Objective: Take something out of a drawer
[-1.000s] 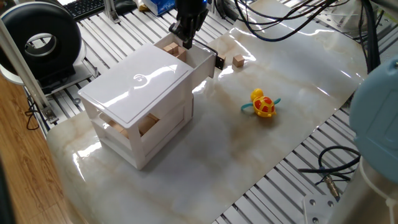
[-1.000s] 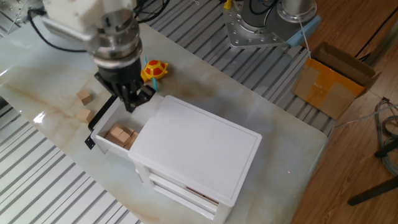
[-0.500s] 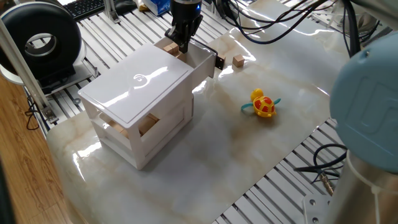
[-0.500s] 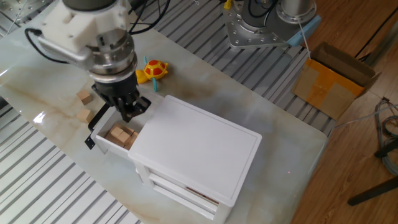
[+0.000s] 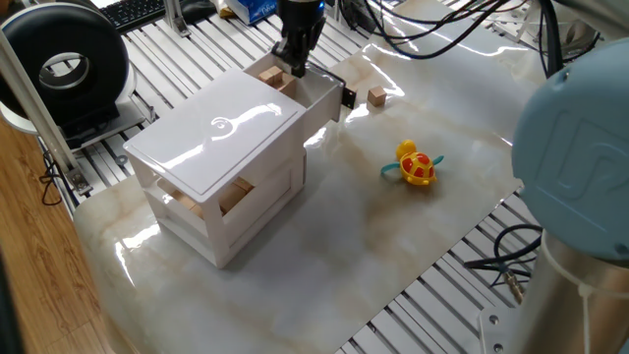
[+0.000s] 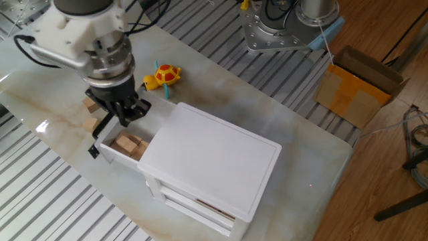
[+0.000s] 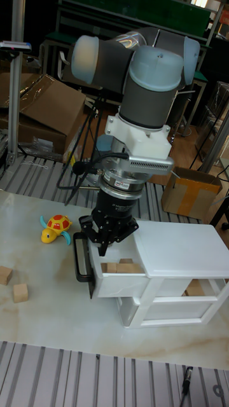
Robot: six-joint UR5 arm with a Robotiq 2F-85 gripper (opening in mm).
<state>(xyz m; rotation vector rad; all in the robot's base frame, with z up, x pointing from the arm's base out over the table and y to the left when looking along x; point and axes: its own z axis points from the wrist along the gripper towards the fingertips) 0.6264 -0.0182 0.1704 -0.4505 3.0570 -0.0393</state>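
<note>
Since a second ago the arm has swung its claw (image 6: 124, 115) outward along the open drawer (image 7: 108, 284), away from the box's lid and toward the drawer's front, and it now hangs over the outer end of the tray.

Directly behind and below the claw stands the white two-tier box (image 5: 218, 172), by far the biggest thing on the marble table (image 5: 373, 236). Its lower tier holds more wood. The drawer is the top tier, pulled well out so its tray lies right under the claw, black handle (image 7: 79, 257) at the far front.

Beyond the drawer's front, on the bare marble, sits a yellow toy turtle (image 6: 165, 75), well apart from the claw. Two loose wooden cubes (image 7: 13, 285) lie on the table past the handle.

Smallest are the wooden blocks (image 6: 130, 145) inside the tray, just below the fingertips and slightly back toward the lid.

The fingers point down, closed together, and nothing shows between them.

The blocks look light, rigid and dry, with flat faces, so a pinch across two opposite sides of the block nearest the front should hold. They lie packed together near the tray walls, which leaves little room for a finger.
</note>
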